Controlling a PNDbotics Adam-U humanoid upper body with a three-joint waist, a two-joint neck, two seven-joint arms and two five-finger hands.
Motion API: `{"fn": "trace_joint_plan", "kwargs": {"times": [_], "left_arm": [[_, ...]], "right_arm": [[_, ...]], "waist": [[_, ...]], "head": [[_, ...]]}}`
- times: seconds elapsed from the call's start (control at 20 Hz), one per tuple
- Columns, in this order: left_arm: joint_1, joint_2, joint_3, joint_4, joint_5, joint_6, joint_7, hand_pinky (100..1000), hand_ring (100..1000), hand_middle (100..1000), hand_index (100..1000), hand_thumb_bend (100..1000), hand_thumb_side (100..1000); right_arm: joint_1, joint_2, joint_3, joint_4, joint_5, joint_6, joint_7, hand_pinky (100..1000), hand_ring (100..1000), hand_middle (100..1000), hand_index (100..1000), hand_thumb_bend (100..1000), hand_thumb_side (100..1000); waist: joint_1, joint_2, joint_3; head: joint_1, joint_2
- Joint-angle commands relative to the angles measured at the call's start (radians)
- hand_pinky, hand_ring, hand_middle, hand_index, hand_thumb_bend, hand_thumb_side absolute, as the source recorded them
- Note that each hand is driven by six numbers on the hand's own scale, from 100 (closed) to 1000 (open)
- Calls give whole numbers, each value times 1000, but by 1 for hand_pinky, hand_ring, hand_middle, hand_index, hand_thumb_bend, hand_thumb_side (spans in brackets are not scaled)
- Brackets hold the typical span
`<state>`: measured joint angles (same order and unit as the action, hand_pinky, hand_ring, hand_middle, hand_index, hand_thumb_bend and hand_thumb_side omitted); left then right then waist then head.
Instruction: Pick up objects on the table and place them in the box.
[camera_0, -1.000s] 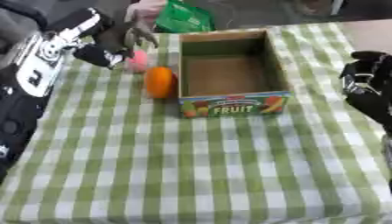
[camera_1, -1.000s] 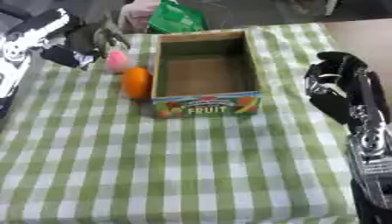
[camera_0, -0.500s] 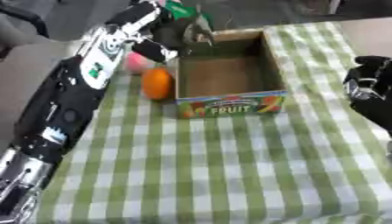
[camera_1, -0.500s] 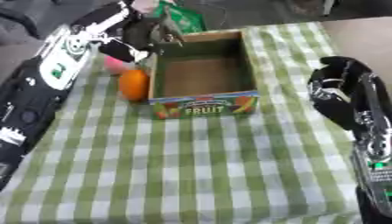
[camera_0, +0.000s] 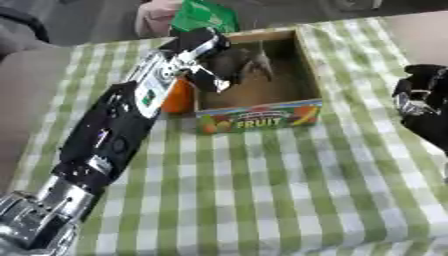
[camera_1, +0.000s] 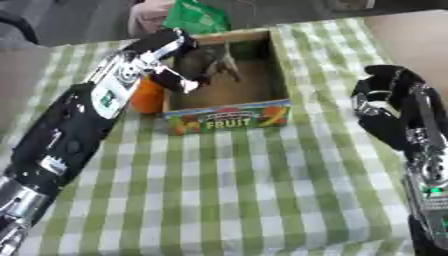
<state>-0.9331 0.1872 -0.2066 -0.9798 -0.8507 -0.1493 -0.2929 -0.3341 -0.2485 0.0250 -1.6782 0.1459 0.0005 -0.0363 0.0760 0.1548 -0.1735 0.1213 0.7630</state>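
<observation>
One left robot hand over the box, fingers blurred, gripping a grey plush toy; orange beside.

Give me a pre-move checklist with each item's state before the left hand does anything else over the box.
1. Left hand is over the fruit box opening: ok.
2. Left hand holds an object to drop: ok, it holds a grey plush toy.
3. Box floor under the hand is free of items: ok, only bare cardboard shows around the held toy.
4. Orange is in the box: not ok, it sits outside by the left wall.
5. Right hand is clear of the box: ok, it is off to the right.
</observation>
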Motion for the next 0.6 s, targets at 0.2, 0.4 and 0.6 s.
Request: {"fn": "trace_joint_plan", "kwargs": {"times": [0.2,0.4,0.6], "left_arm": [[-4,-17,-6,38,-43,-26,18,649,533,451,612,242,208],[2,-16,-5,49,-56,-25,13,672,591,516,671,348,210],[6,-2,-2,36,-59,-13,-15,724,682,617,729,671,189]], "right_arm": [[-16,-4,-1,-13,-7,-3,5,639,656,558,727,100,160],[-17,-4,-1,-12,-7,-3,5,639,656,558,726,100,159],[-16,-3,-2,-11,-7,-4,5,639,656,558,726,100,159]], "waist": [[-10,-12,-3],[-13,-11,-1],[-16,-12,5]], "head": [[0,-11],[-1,-11],[-3,-10]]}}
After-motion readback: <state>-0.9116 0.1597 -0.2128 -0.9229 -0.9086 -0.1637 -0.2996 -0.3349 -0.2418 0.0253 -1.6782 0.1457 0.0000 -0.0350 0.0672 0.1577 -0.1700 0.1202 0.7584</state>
